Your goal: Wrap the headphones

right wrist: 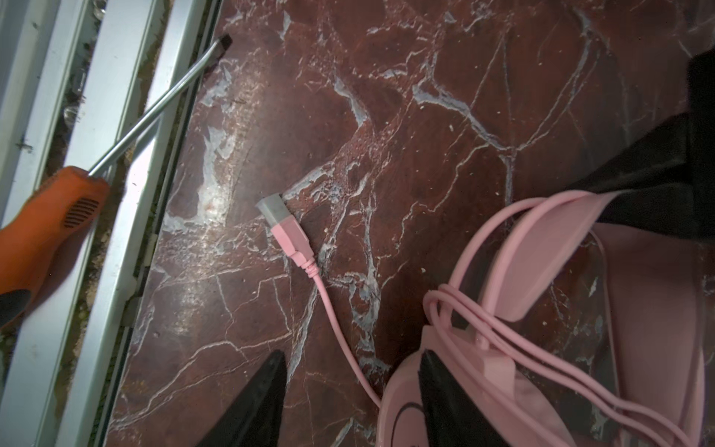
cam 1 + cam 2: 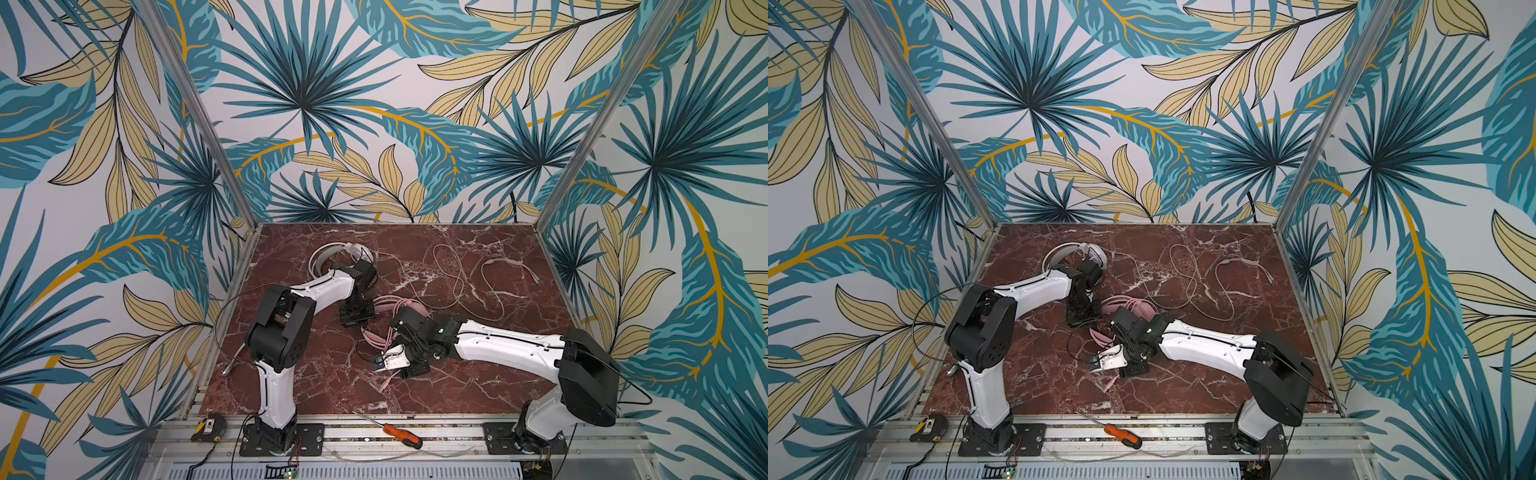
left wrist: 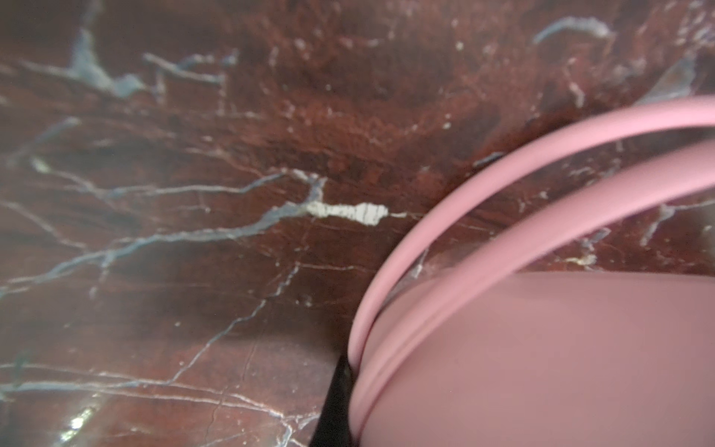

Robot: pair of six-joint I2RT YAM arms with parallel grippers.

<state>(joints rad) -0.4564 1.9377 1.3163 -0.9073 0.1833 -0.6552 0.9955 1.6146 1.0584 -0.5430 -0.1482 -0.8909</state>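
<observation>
An orange-handled screwdriver [image 2: 402,435] lies slantwise across the aluminium rail [image 2: 449,432] at the front of the cell. Its blade tip is at the edge of the red marble-patterned worktop [image 2: 498,374]. A yellow-and-black tape measure [image 2: 208,428] sits on the same rail, well to the left. Just beyond the rail, the USB plug [image 1: 284,228] of the pink cable [image 1: 336,329] rests loose on the worktop.

Behind the plug, the right end effector [image 1: 353,354] hangs low with its fingers apart. The pink cable runs between them, and one finger [image 1: 445,387] lies over a pink earcup. The pink headset [image 2: 388,305] lies mid-worktop between the two arms, and the right wrist view shows several turns of cable bunched across it.

Beside the headset, the left end effector [image 2: 356,319] points down with its fingers together. The left wrist view shows one black finger [image 3: 336,402] hard against two strands of pink cable, though whether it pinches anything cannot be told.

Farther back, the white headset [image 2: 338,253] sits near the far left corner, partly behind the left arm. Its white cable [image 2: 455,286] sprawls in loose loops to the right. Leaf-print walls [image 2: 299,104] close the scene.
</observation>
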